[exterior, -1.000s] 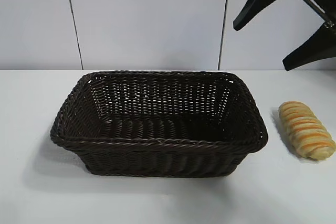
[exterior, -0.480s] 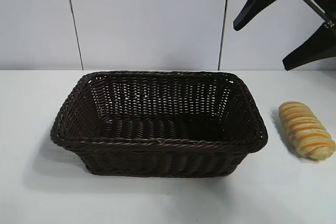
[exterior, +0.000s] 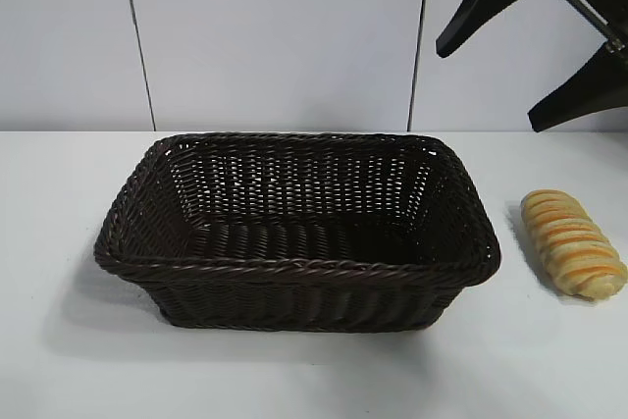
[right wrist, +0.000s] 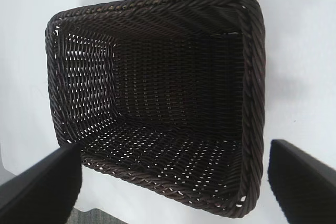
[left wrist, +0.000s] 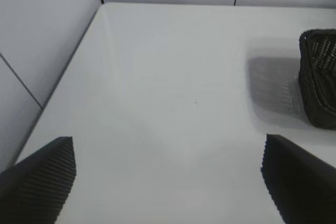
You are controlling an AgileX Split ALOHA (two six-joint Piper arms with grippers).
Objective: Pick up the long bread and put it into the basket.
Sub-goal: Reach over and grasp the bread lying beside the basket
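On the worktop (exterior: pixel 294 380), right of the basket (exterior: pixel 294 267), the long bread (exterior: pixel 572 242) is lying untouched. Your right tool (exterior: pixel 535 51) is hanging above the basket, jaws apart; descending off-centre onto the bread, you are risking rolling the loaf away. The left tool (left wrist: pixel 168 182) is standing open too.

No text, label, brand, number or sign can be read anywhere in these views.
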